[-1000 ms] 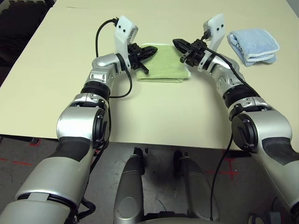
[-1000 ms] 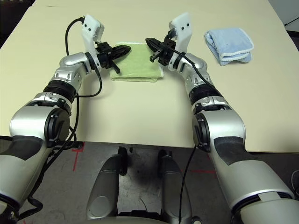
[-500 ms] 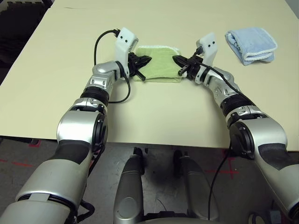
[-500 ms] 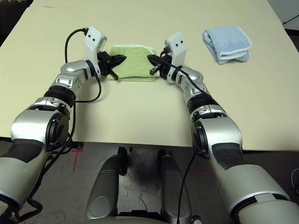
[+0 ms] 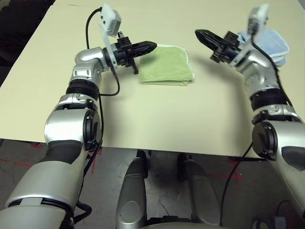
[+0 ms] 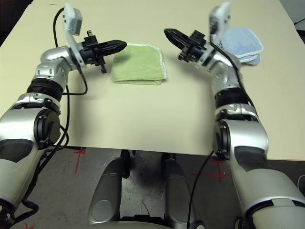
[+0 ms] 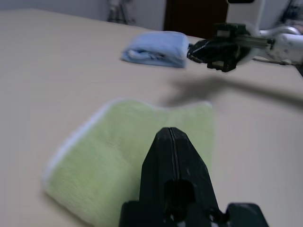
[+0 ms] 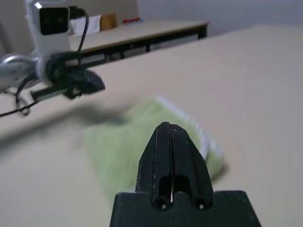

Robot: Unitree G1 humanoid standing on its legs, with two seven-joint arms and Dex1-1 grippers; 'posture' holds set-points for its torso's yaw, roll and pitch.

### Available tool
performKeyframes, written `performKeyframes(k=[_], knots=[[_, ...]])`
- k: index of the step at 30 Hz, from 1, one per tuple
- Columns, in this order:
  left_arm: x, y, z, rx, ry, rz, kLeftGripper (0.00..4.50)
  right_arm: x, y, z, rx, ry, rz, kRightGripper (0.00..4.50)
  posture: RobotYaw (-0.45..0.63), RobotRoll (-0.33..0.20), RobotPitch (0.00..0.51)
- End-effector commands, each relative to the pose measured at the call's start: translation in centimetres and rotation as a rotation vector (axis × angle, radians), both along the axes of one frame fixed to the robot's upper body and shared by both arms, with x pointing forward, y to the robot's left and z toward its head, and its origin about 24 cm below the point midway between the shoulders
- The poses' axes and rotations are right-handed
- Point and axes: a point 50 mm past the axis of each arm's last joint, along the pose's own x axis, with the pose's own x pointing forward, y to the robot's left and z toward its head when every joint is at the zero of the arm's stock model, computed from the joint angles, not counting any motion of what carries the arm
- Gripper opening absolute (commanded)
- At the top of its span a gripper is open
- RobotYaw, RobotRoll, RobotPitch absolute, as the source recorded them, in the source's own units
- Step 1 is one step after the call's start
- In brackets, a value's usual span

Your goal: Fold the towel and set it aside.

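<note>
Where towel (image 5: 167, 66) lies folded, no writing legible, grippers closed

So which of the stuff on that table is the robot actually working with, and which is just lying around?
Part of the job:
- green towel, folded, flat on the table
- left gripper, shut, empty, beside the towel
- right gripper, shut, empty, apart from the towel

Just lying about:
- light blue folded towel, behind the right arm

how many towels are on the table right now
2. The light green towel lies folded between the two grippers; the light blue towel sits folded on the robot's right, behind the right arm, which partly hides it.
</note>
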Motion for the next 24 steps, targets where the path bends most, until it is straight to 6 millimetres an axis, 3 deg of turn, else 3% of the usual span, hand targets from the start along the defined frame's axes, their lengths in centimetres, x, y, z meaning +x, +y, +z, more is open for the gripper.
performKeyframes(k=[1, 9, 12, 21, 24], knots=[[-0.8, 0.3, -0.4, 0.056, 0.000, -0.068, 0.02, -1.6, -0.6, 0.1, -0.091, -0.028, 0.051, 0.00, 0.06, 0.000, 0.300], [-0.9, 1.1, -1.0, 0.103, 0.008, -0.043, 0.02, -1.9, -2.0, -0.8, -0.171, -0.003, 0.007, 0.00, 0.05, 0.000, 0.286], [-0.9, 1.2, -1.1, 0.120, -0.002, -0.040, 0.02, -1.9, -2.3, -1.4, -0.275, -0.016, 0.004, 0.00, 0.05, 0.000, 0.286], [-1.3, 2.2, -2.1, 0.181, -0.009, -0.033, 0.02, -1.8, -2.6, -1.7, -0.281, -0.048, 0.003, 0.00, 0.06, 0.000, 0.285], [-1.3, 2.8, -2.5, 0.189, -0.009, -0.008, 0.42, -2.0, -2.7, -1.9, -0.276, -0.071, 0.013, 0.00, 0.06, 0.000, 0.285]])
